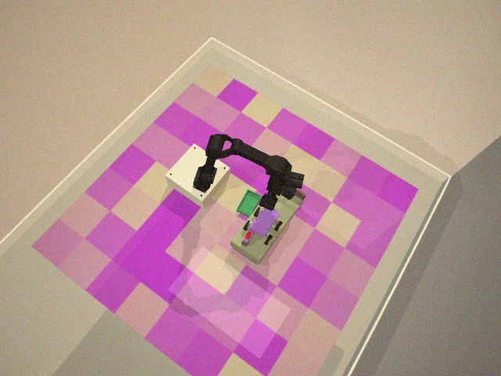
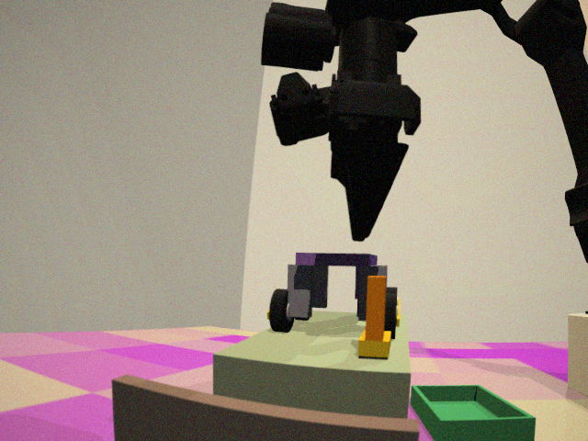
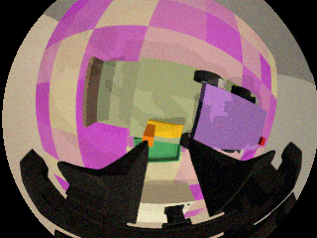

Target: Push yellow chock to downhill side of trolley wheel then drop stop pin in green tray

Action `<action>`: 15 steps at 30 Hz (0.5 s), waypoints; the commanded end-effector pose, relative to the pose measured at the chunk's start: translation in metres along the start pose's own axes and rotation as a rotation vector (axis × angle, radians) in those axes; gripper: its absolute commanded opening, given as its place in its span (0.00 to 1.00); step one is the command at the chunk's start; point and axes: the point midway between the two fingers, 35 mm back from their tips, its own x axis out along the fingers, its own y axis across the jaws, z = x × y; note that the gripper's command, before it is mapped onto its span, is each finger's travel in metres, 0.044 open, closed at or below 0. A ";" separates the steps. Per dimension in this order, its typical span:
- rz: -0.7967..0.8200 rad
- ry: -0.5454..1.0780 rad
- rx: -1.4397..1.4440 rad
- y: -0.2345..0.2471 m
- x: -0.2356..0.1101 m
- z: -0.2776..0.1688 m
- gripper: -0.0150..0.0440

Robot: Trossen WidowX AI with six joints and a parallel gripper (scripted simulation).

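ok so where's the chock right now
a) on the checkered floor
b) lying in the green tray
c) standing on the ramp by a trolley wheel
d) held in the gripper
c: the chock stands upright on the ramp, right by a trolley wheel, while the gripper hangs open above it, holding nothing.

open air above trolley (image 2: 336, 260), chock handle (image 2: 376, 301) upright beside wheel (image 2: 390, 310)

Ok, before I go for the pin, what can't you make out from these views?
- Chock touching the wheel: exterior view looks along the ramp, so any gap is hidden.
- Stop pin: too small in the top view; hidden behind the trolley in the exterior view.
- Tray: partly covered by the chock and fingers in the wrist view.
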 end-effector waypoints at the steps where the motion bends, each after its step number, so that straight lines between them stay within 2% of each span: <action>1: -0.015 -0.021 -0.107 -0.013 -0.005 0.006 0.58; 15: -0.097 0.038 -0.629 -0.080 -0.010 0.005 0.58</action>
